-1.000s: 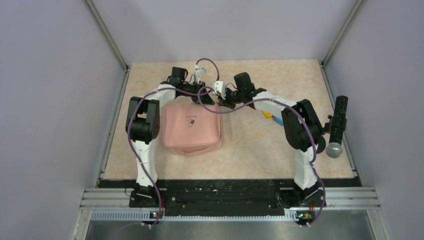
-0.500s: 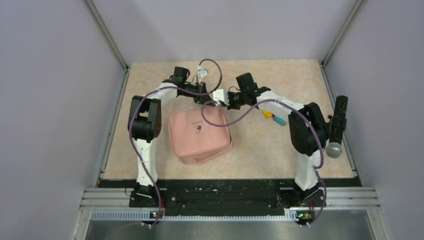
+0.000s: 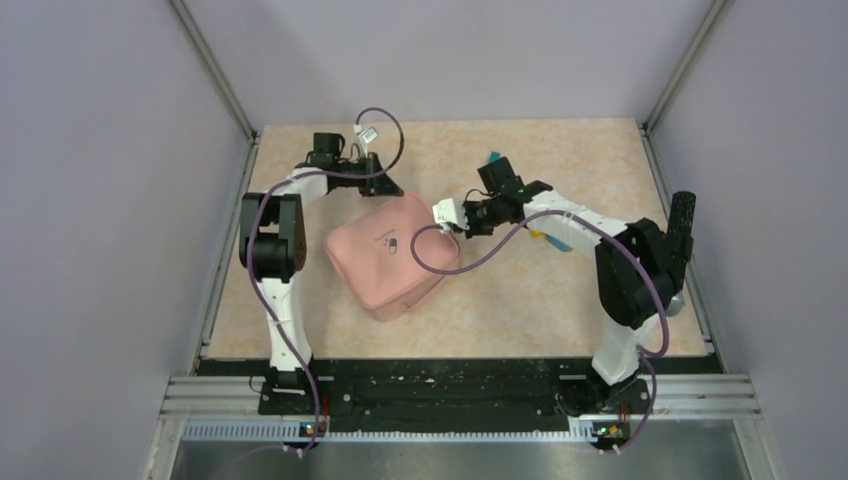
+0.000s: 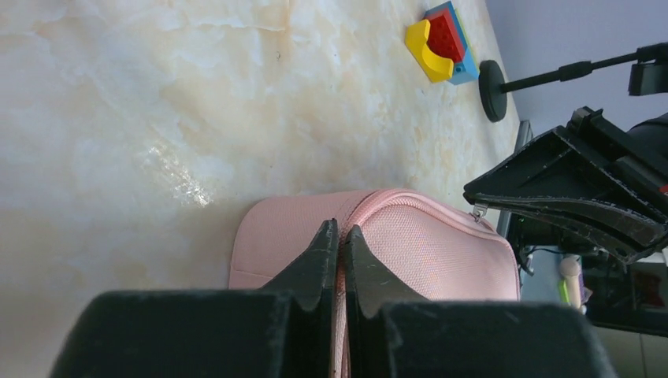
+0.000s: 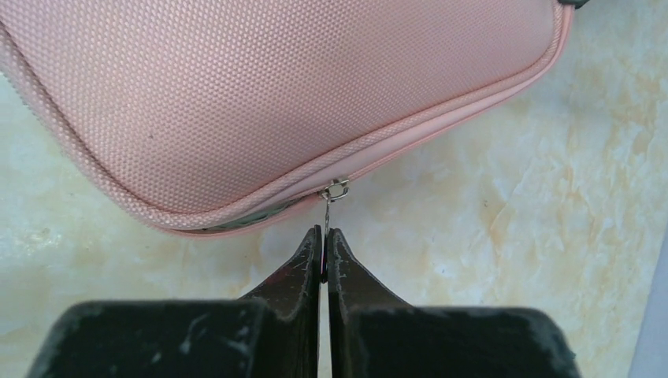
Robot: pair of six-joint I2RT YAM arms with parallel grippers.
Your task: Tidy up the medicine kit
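Observation:
The medicine kit (image 3: 392, 255) is a pink soft zip case lying flat on the table, turned at an angle, its lid with the dark logo facing up. My left gripper (image 3: 385, 190) is at its far corner, shut on the case's edge seam (image 4: 340, 236). My right gripper (image 3: 462, 222) is at the case's right corner, shut on the metal zip pull (image 5: 328, 206). In the right wrist view the case (image 5: 276, 87) fills the top. The zip is closed to the right of the slider. To its left a thin gap shows grey-green lining (image 5: 244, 223).
Small coloured blocks (image 3: 547, 236) lie right of the case under the right arm, and they also show in the left wrist view (image 4: 441, 39). A small teal piece (image 3: 492, 157) lies behind the right wrist. A black cylinder on a stand (image 3: 683, 235) is at the right edge.
The case has turned and slid a little toward the right. My left gripper has moved back and left. My right gripper has moved nearer along the case's right side with the zip pull.

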